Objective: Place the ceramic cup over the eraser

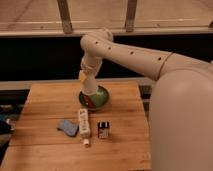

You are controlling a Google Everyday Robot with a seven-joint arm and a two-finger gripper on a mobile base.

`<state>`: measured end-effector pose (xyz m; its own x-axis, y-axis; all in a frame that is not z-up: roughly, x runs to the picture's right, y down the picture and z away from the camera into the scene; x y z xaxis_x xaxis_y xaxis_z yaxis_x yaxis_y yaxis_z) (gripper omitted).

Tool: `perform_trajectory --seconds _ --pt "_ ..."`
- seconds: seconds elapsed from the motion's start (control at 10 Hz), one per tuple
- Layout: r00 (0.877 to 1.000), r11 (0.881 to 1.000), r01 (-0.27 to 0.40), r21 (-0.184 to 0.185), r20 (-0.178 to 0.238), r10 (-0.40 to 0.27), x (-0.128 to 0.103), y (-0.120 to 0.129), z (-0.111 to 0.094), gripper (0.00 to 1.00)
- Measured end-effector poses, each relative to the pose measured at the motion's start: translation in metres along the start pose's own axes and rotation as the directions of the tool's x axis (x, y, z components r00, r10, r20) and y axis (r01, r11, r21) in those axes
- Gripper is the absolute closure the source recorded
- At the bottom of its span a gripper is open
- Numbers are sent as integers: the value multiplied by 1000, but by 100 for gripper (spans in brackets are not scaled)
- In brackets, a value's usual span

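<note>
The white ceramic cup [89, 89] hangs in my gripper [86, 80], which is shut on it. Cup and gripper are over the back middle of the wooden table, just above the left part of the green bowl [99, 98]. The eraser [103, 129], a small dark block with a white patch, lies on the table in front of the bowl. It is nearer the camera than the cup and slightly to its right. My arm comes in from the right and bends down to the cup.
A long white bar-shaped object [83, 123] lies left of the eraser, with a blue lumpy pad [67, 127] further left. The wooden table [45, 105] ends at a dark rail behind. My robot body fills the right side.
</note>
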<state>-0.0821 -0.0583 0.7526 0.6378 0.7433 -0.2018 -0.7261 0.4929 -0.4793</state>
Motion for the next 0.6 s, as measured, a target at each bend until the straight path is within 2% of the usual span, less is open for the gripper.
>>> perform_trajectory --seconds 0.3,0.6 --pt "997 997 -76 24 -17 77 35 -12 -21 100" --pt "997 997 -77 22 -17 78 35 -10 -21 100"
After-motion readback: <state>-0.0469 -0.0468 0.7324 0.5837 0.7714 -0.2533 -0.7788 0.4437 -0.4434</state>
